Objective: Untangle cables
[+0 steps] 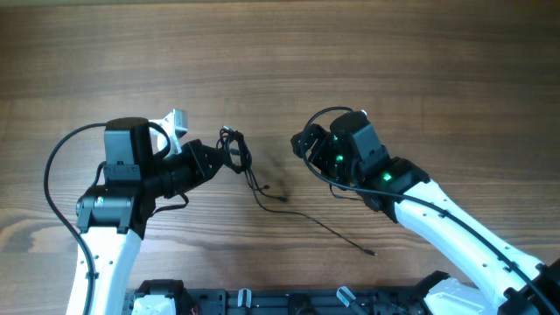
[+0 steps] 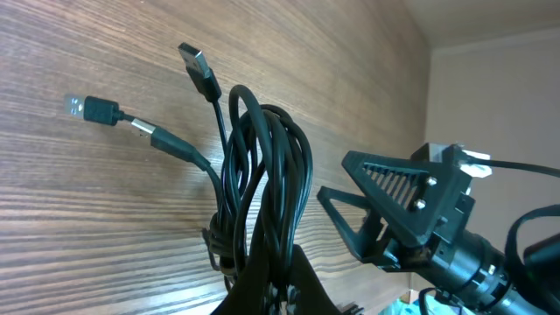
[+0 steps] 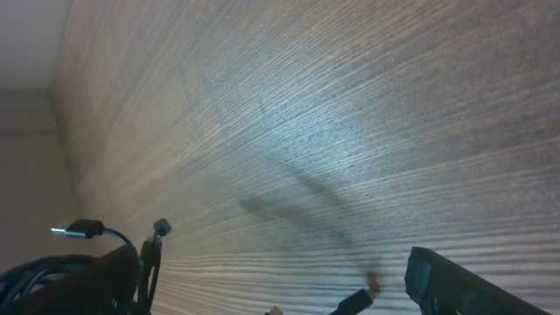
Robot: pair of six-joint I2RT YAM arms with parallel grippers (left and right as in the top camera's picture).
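Roughly at the middle of the overhead view, a little toward 9 o'clock, the thin black flexible cables (image 1: 234, 149) are gathered into a tight looped bundle lifted off the surface. From the bundle's underside one loose strand (image 1: 315, 226) drops toward 5 o'clock and trails across the wood, its small end lying out at 4 o'clock, well apart from the loops. In the left wrist view the cables (image 2: 262, 175) stand as several upright loops pressed together. A flat black plug (image 2: 194, 59) sticks out at 11 o'clock, and a silver-tipped plug (image 2: 87, 108) hangs out at 10 o'clock.

The black left gripper (image 1: 219, 157) reaches in from the bundle's 8 o'clock. Its jaws are fully closed, pinching the base of the loops, and its fingers (image 2: 271, 276) meet around the cords at the bottom of its own view.

The black right gripper (image 1: 302, 144) hovers at the bundle's 3 o'clock, near it but not touching. Its jaws are spread wide and hold nothing. From its wrist camera the cables (image 3: 31, 276) show dimly at 8 o'clock.

Underneath lies the brown wood-grain table (image 1: 350, 52).
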